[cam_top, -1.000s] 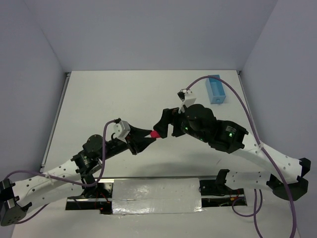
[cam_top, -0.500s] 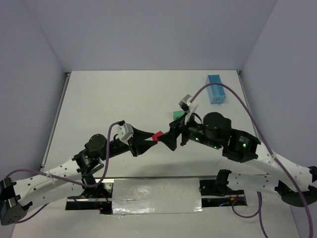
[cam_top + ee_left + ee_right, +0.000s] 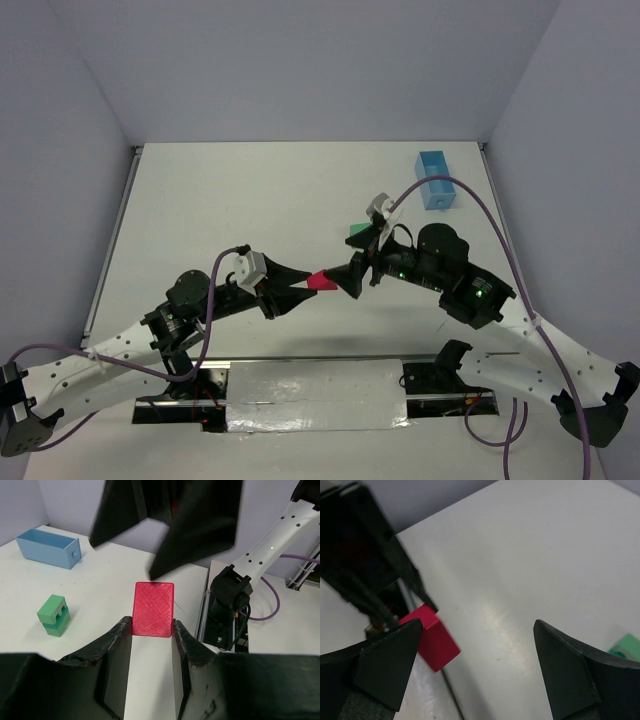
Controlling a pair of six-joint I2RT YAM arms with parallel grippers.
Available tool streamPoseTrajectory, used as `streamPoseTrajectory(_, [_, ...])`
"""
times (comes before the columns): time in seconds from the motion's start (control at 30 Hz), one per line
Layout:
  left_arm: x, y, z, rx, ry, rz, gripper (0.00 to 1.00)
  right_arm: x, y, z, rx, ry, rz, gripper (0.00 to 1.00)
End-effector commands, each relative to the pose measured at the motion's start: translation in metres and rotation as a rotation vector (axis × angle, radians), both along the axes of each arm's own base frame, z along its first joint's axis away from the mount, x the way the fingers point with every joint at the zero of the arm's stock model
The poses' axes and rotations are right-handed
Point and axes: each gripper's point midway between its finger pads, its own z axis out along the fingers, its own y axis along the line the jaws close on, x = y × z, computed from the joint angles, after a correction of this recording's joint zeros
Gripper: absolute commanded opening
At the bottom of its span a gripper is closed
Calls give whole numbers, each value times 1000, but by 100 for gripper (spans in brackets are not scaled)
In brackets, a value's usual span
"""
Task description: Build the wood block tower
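My left gripper (image 3: 298,289) pinches the red block (image 3: 154,609) in mid-air above the tabletop (image 3: 220,200); my right gripper (image 3: 477,627) gapes wide just beside it; if I release before the right closes squarely, the block may drop or twist, far from the green stack (image 3: 54,615).

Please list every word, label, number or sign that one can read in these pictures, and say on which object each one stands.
None: no view shows readable text. The red block, the stacked green blocks and the light blue rectangular tray have plain surfaces, without words, numbers or logos.
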Motion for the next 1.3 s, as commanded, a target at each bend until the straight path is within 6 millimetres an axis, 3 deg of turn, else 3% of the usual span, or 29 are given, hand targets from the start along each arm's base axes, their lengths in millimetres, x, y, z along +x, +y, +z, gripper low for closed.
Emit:
streamPoseTrajectory(0.0, [-9,-1,46,-106,-74,-45,0,-55,13,25,162,-66,294,100])
streamPoseTrajectory(0.03, [-11,-1,50,-120,-78,-56,0,-65,3,34,192,-129,302,100])
streamPoseTrajectory(0.1, [-16,-1,58,-147,-64,-79,0,-73,-4,9,165,-186,335,100])
streamPoseTrajectory(0.23, [-31,2,73,-199,-68,-144,0,-102,0,0,181,-207,515,95])
streamPoseTrajectory(0.43, [-49,4,76,-213,-80,-232,0,-97,3,14,219,-230,500,94])
streamPoseTrajectory(0.63, [-60,2,74,-206,-85,-296,0,-92,4,29,245,-270,475,82])
streamPoseTrajectory(0.73, [-59,2,74,-208,-85,-289,0,-92,4,33,246,-276,480,72])
streamPoseTrajectory(0.87, [-59,1,76,-219,-89,-299,0,-91,10,22,211,-241,510,49])
streamPoseTrajectory(0.93, [-58,-1,75,-216,-84,-298,0,-97,11,19,212,-240,549,42])
streamPoseTrajectory(1.0, [-56,-2,74,-212,-77,-287,0,-101,11,19,215,-251,570,26])
streamPoseTrajectory(1.13, [-51,-5,70,-191,-60,-271,1,-105,9,21,212,-273,581,17])
streamPoseTrajectory(1.17, [-49,-6,68,-181,-52,-268,15,-105,8,21,208,-278,583,13])
streamPoseTrajectory(1.2, [-45,-8,65,-165,-37,-254,45,-104,8,19,198,-281,577,12])
streamPoseTrajectory(1.23, [-43,-9,62,-154,-23,-244,45,-102,8,16,190,-272,571,11])
streamPoseTrajectory(1.27, [-41,-10,61,-142,-16,-238,75,-101,8,15,176,-283,565,10])
